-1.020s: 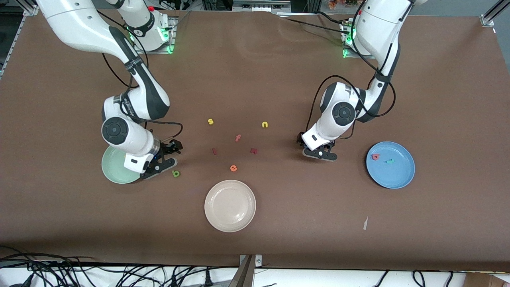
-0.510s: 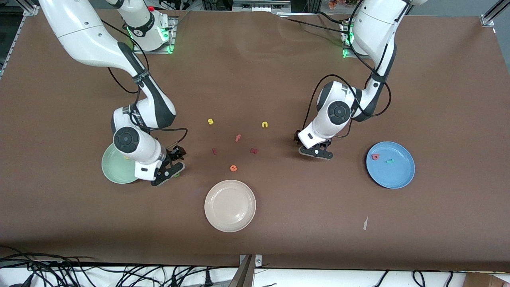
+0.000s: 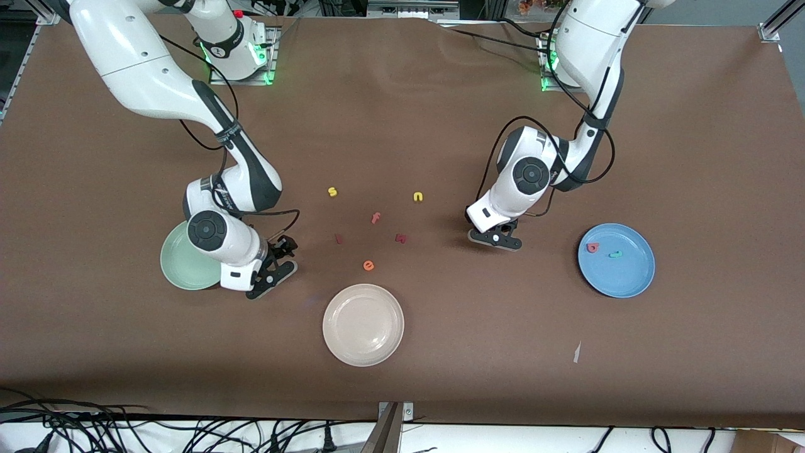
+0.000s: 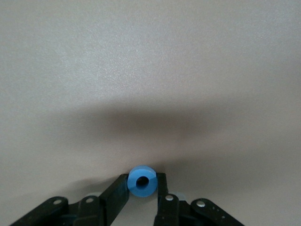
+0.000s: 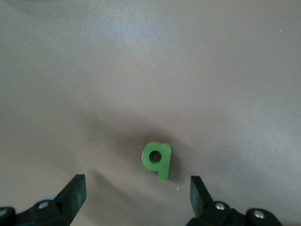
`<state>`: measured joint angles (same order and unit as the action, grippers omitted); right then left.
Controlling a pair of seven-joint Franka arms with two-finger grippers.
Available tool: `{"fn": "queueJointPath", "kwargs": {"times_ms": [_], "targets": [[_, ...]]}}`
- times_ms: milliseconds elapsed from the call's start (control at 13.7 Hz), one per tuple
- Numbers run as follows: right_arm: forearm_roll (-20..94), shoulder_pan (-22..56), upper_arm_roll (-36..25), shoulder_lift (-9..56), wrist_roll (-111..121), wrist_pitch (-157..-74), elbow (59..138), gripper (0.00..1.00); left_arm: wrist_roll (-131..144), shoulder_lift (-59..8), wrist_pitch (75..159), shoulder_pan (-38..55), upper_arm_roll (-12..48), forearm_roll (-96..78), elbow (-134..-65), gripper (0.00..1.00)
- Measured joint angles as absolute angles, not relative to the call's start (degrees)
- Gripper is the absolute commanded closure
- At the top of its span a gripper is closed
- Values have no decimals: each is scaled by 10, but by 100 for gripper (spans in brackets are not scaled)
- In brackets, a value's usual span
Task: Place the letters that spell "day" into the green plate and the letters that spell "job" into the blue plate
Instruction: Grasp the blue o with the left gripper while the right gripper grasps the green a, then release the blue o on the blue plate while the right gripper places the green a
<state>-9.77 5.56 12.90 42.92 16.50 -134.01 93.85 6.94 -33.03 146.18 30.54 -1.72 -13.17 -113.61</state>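
1. Your left gripper (image 4: 141, 188) pinches the blue o (image 4: 142, 180) by its sides, low on the table between the n and the blue plate (image 3: 635, 277).
2. Your right gripper (image 5: 136, 193) hangs spread wide over the green d (image 5: 157, 160), beside the green plate (image 3: 179, 267).
3. Both letters look soft and light, so squeeze gently across the flat sides.

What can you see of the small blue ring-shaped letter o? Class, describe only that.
The blue o is a small, thick ring of matte, foam-like material with a dark round hole through its middle. It lies flat on the brown table, its hole facing the wrist camera. The left gripper has a dark finger against each side of it, closed on it.
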Motion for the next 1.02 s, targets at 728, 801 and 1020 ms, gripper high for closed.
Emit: {"fn": "queueJointPath", "kwargs": {"times_ms": [728, 801, 1020], "targets": [[-112, 56, 129, 443, 203, -1345, 927, 46, -123, -238, 1344, 115, -33, -90, -1123, 77], [-112, 56, 129, 444, 205, -1345, 924, 47, -170, -228, 1328, 89, -40, -90, -1126, 75], [-112, 57, 129, 446, 208, -1345, 919, 58, -283, -223, 1319, 40, -72, -90, -1141, 52]]}}
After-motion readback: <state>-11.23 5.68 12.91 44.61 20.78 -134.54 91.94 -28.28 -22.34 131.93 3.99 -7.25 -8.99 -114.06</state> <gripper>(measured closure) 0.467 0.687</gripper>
